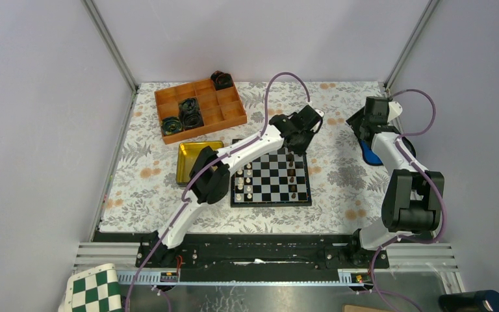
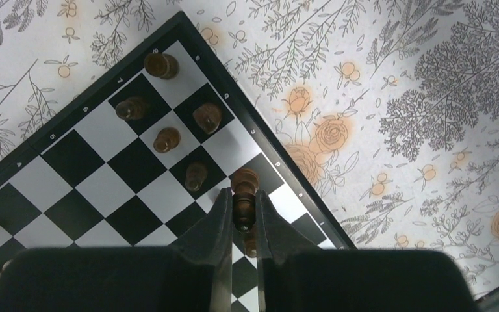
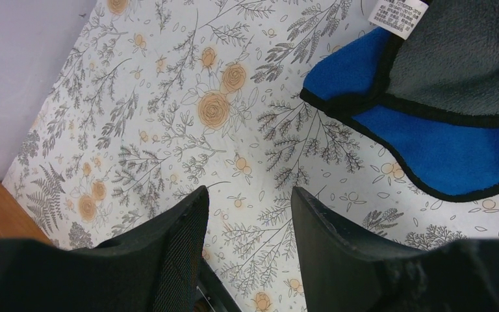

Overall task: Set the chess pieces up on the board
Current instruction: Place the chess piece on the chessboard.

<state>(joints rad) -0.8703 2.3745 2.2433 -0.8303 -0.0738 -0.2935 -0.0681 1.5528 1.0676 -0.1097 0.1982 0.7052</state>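
The dark brown chess piece point(image 2: 243, 211), pinched between the left gripper's point(image 2: 242, 201) fingers at the board's point(image 2: 97, 133) right edge, low centre of the left wrist view, looked light, rigid and easily tipped, best held around its slim body; the right gripper point(image 3: 247, 240) hung spread, empty.

board point(image 1: 273, 179) lies mid-table, tray point(image 1: 191, 159) just left of it, divided box point(image 1: 224, 114) behind the tray holding coiled objects point(image 1: 190, 110), apparently four. chess pieces point(image 2: 167, 140) stand along the board's left and right sides; cloth point(image 1: 366, 153) lies to its right.
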